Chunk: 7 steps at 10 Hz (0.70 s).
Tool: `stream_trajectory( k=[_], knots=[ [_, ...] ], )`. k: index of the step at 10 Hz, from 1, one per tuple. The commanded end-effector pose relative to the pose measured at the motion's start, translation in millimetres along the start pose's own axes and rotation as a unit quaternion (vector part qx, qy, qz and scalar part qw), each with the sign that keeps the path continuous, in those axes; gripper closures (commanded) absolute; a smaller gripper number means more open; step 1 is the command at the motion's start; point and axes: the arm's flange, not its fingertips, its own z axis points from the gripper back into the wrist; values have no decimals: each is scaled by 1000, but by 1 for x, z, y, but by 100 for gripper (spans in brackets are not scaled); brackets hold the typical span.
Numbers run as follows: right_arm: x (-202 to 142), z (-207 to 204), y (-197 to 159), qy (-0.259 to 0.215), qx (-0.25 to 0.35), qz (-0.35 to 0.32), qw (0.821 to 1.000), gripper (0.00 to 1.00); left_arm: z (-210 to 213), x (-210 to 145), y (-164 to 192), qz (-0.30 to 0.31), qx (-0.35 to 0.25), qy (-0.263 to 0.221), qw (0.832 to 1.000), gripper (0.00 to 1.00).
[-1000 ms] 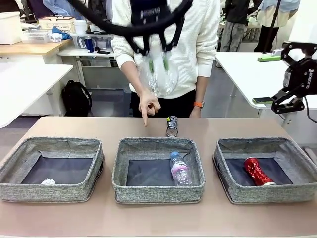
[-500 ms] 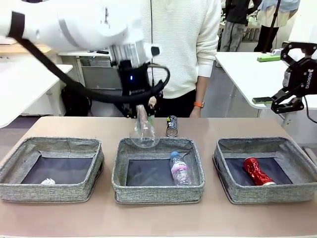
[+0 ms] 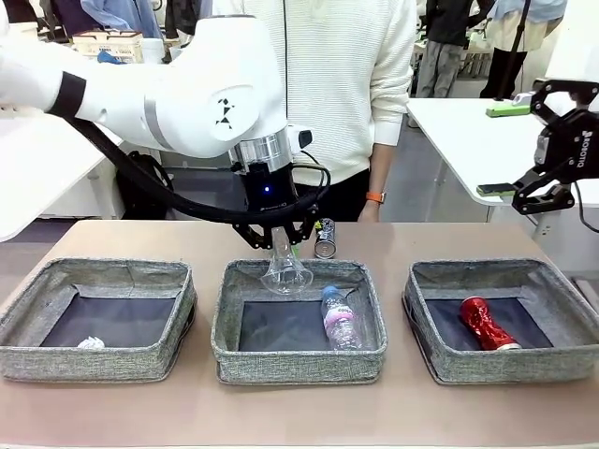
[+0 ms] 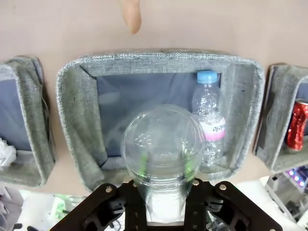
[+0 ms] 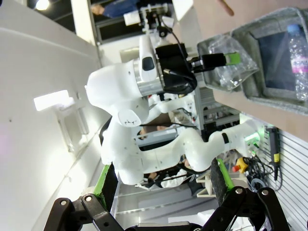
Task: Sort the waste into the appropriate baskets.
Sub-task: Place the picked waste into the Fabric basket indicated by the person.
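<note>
My left gripper [image 3: 281, 245] is shut on a clear plastic cup [image 3: 285, 268], which hangs over the far rim of the middle basket [image 3: 299, 360]. In the left wrist view the cup [image 4: 162, 144] sits between the green pads, above that basket [image 4: 77, 125]. A clear blue-capped bottle [image 3: 340, 318] lies inside it. The red crushed can [image 3: 487, 323] lies in the right basket [image 3: 505, 369], and a white paper ball [image 3: 91, 343] in the left basket [image 3: 94, 360]. A dark printed can [image 3: 325, 238] lies on its side on the table behind the middle basket. My right gripper [image 3: 547, 182] hangs open, high at the right.
A person stands at the far side, an orange watch [image 3: 375, 197] on one wrist. A fingertip [image 4: 131, 17] points at the table just beyond the middle basket. White tables flank the scene. Bare tabletop [image 3: 299, 412] runs in front of the baskets.
My left arm has come down with the cup, from chest height to just over the middle basket's far rim. The person's pointing hand is now hidden behind it. The right arm has not moved.
</note>
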Motion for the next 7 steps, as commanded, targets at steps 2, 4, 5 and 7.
stream_trajectory(
  k=[2,4,5,7],
  knots=[
    [0,0,3,1,11,4,1000,0,5,0,2,2,21,-4,1000,70],
    [0,0,3,1,11,4,1000,0,5,0,3,-6,23,2,1000,12],
    [0,0,3,1,11,4,1000,0,6,0,2,-4,23,1,1000,0],
    [0,0,3,1,11,4,1000,0,6,-2,2,-7,18,1,1000,0]
  ],
)
